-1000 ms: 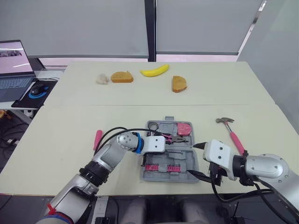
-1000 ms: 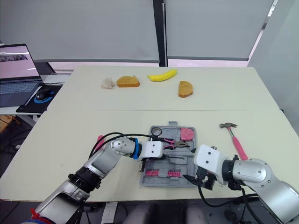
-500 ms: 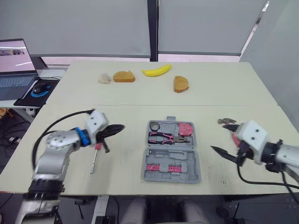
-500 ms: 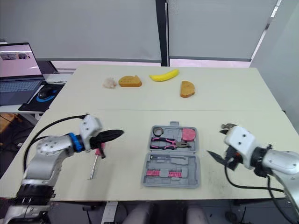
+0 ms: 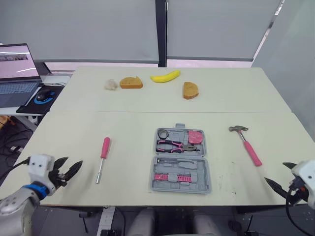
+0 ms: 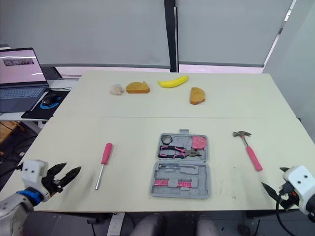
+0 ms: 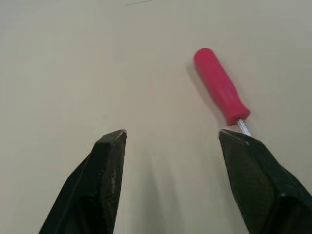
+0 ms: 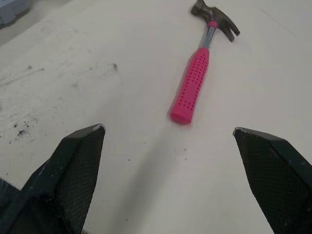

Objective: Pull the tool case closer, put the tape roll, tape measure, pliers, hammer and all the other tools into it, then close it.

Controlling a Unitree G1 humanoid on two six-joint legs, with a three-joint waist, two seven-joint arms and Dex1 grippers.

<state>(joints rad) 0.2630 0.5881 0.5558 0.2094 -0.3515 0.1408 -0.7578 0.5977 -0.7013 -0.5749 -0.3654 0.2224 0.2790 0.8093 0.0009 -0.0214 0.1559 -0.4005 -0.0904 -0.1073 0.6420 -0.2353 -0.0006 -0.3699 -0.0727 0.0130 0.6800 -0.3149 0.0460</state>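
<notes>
The grey tool case [image 5: 206,169] lies open at the table's front middle. In it are the pink-handled pliers [image 5: 174,145], a tape roll [image 5: 163,133], a pink tape measure [image 5: 195,134] and a strip of pink bits [image 5: 170,176]. A pink-handled screwdriver [image 5: 103,150] lies left of the case, and a pink-handled hammer [image 5: 246,142] lies right of it. My left gripper [image 5: 74,161] is open and empty at the front left edge, just short of the screwdriver [image 7: 219,90]. My right gripper [image 5: 276,173] is open and empty at the front right corner, with the hammer [image 8: 197,80] ahead of it.
At the far side of the table lie a banana [image 5: 164,75], two bread slices [image 5: 129,81] [image 5: 188,89] and a small white lump [image 5: 109,84]. A laptop [image 5: 15,69] and a mouse [image 5: 42,94] sit on a side desk to the left.
Both arms have drawn back from the case to the table's front corners. The left gripper, shut before, now stands open. The pliers lie in the case.
</notes>
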